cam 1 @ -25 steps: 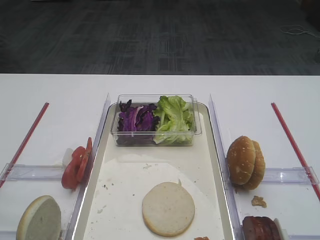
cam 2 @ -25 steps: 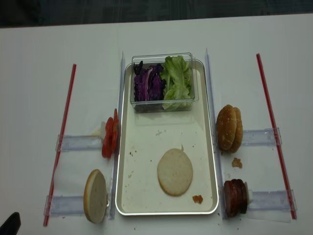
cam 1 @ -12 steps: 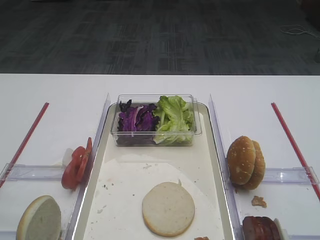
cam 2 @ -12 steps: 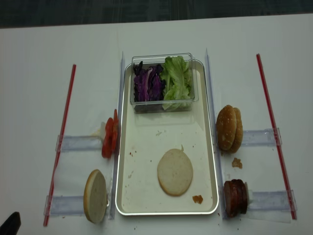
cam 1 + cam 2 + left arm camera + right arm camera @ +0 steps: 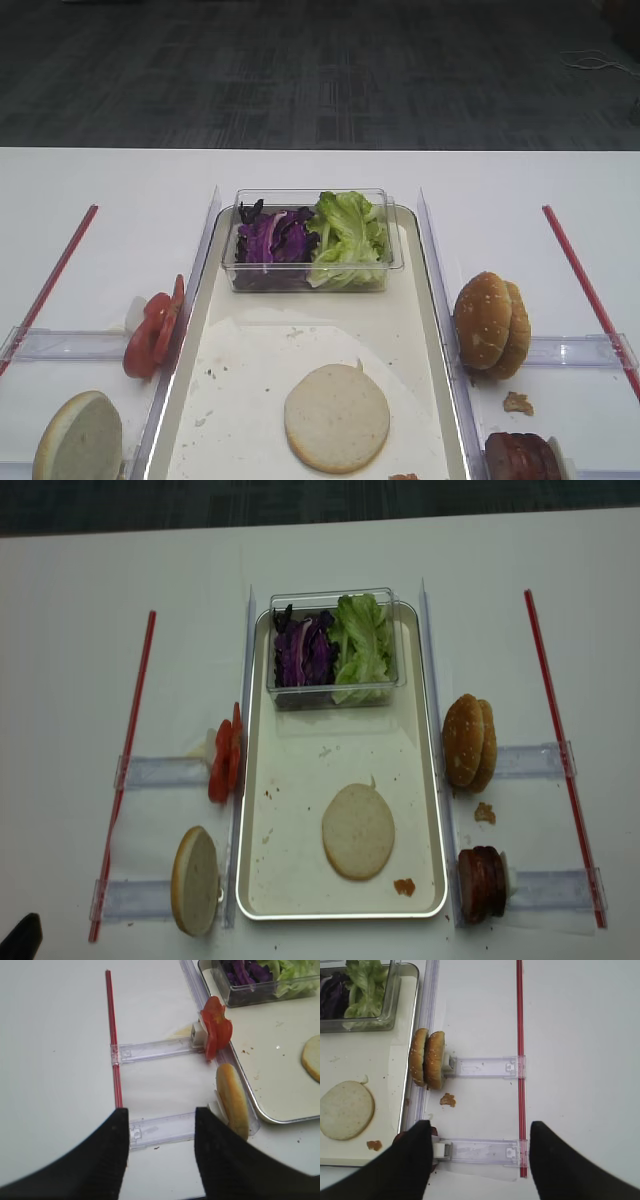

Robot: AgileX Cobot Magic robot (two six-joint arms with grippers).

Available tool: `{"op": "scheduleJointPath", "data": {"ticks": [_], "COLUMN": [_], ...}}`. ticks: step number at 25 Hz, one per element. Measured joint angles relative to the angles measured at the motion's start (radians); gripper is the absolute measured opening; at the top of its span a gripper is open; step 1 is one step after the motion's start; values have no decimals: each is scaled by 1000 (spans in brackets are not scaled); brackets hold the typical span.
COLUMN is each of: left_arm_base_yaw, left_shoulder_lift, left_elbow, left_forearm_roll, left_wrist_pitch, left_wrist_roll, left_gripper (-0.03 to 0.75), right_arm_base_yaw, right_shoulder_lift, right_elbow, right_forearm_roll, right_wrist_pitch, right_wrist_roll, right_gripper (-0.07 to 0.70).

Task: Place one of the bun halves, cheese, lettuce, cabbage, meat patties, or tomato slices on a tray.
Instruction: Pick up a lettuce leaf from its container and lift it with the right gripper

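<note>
The tray (image 5: 255, 780) lies lengthwise in the middle of the white worktop (image 5: 70, 680), its cream floor speckled with crumbs. One pale flat-cut bun half (image 5: 358, 831) lies on that floor toward the near end, with a small orange-brown scrap (image 5: 404, 886) just beside it near the corner. At the tray's far end sits a clear tub (image 5: 330, 597); cabbage (image 5: 303, 652) fills its left side and lettuce (image 5: 362, 645) its right, the two touching in the middle.

Outside the tray, clear plastic holders (image 5: 160, 772) keep the other food standing on edge. On the left, tomato slices (image 5: 225, 761) stand close against the tray's rim, and nearer the front a pale bun half (image 5: 195, 880) stands on edge. On the right, two seeded bun tops (image 5: 468, 741) stand together, a crumb (image 5: 485, 812) lies near them on the worktop, and the meat patties (image 5: 480, 883) stand at the front corner. A red strip (image 5: 125, 770) runs along each outer side.

The right hand (image 5: 480, 1160) hovers over the holder by the patties, its fingers (image 5: 412, 1165) wide apart and holding nothing. The left hand (image 5: 160, 1155) hovers over the front left holder, fingers (image 5: 112, 1155) likewise apart and bare.
</note>
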Motion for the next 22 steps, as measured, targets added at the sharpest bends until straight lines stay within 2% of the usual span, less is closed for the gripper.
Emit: {"op": "scheduleJointPath", "data": {"ticks": [6,15,22], "left_arm_base_yaw": [0,0,0], "left_shoulder_lift": [0,0,0], "left_elbow": [0,0,0], "left_forearm_roll": [0,0,0], "left_wrist_pitch": [0,0,0], "left_wrist_roll": [0,0,0], "left_gripper": [296,296,296], "right_arm_base_yaw": [0,0,0], "right_shoulder_lift": [279,605,779], "right_elbow": [-193,-462,-589], "right_forearm_roll": [0,-4,-4], "right_wrist_pitch": [60,63,64], "right_wrist_roll": [30,46,46], "right_gripper": [448,448,448]}}
